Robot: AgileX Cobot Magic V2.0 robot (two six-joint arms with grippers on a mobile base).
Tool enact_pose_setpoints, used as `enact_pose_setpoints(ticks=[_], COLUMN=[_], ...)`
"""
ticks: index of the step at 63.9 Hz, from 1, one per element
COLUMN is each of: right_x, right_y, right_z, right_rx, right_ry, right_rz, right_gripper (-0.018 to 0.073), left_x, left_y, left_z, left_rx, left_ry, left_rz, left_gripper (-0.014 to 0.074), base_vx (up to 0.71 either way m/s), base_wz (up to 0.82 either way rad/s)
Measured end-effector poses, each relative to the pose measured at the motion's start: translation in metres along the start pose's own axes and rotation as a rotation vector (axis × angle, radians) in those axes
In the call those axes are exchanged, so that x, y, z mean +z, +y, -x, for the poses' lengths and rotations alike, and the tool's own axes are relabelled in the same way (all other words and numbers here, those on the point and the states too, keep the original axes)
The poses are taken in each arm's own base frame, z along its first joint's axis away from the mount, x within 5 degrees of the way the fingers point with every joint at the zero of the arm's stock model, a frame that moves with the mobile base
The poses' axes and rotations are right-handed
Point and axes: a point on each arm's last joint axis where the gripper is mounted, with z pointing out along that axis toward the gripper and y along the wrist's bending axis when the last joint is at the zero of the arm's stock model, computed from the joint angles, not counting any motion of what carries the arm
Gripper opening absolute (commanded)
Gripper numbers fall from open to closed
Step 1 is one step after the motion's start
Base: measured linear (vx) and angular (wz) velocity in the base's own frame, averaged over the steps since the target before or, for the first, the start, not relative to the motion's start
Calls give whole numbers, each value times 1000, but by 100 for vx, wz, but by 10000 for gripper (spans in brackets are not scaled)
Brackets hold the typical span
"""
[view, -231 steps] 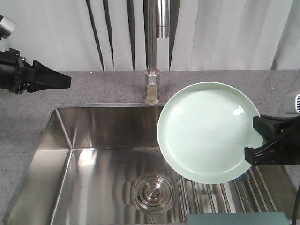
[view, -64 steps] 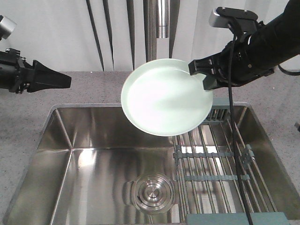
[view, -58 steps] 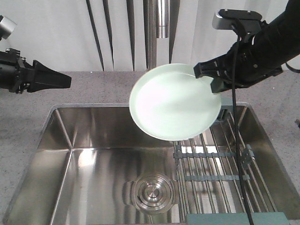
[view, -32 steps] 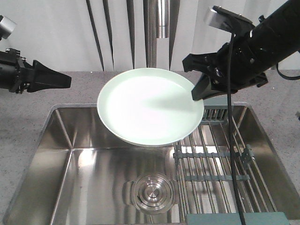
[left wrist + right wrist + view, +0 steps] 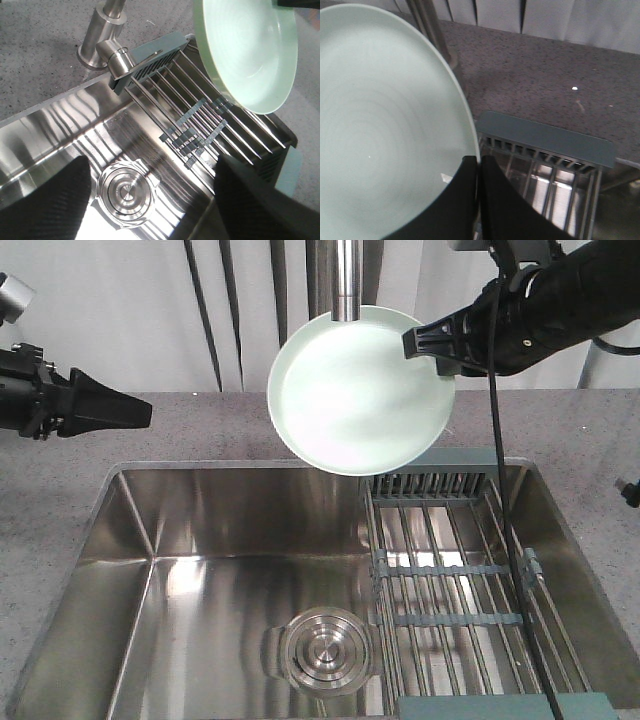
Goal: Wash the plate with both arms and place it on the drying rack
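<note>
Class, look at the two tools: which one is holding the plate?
The right tool, clamped on the plate's right rim beside the tap. The left tool holds nothing, off over the counter left of the sink.

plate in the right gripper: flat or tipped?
Tipped. The plate is steeply tilted, with its face turned toward the front camera. The right gripper pinches its rim and holds it above the sink.

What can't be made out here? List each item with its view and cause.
Faucet base: front view, hidden behind the plate.
Plate underside: faces away in every view.
Drying rack near end: front view, cut by the bottom edge.
Left end effector fingers: left wrist view, blurred, cut by the bottom edge.
Right arm: front view, cut by top and right edges.
</note>
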Motion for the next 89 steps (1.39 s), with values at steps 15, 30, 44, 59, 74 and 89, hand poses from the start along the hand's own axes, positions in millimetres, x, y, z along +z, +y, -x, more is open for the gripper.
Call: enact_pose_setpoints(ticks=[15,30,44,59,74,89], right_x=[-20,-21,0,27,29,8], right_y=[-5,10,28,19,5,4], right_z=[-21,-32,-18,2,-1,-18], right_rx=[-44,38,85,96,-67,-94], right_ry=[226,359,218,-10,5,201], right_rz=[-66,91,307,237,71,60], right_gripper=[-9,-9,-9,-9,-9,-9], left_x=[0,0,0,0,0,0], left_y=[0,0,0,0,0,0], left_z=[0,0,0,0,0,0], left_rx=[0,0,0,0,0,0], left_ry=[0,0,0,0,0,0], left_rz=[0,0,0,0,0,0], left_gripper=[505,505,505,505,505,505], base_vx=[0,0,0,0,0,0], base_wz=[0,0,0,0,0,0])
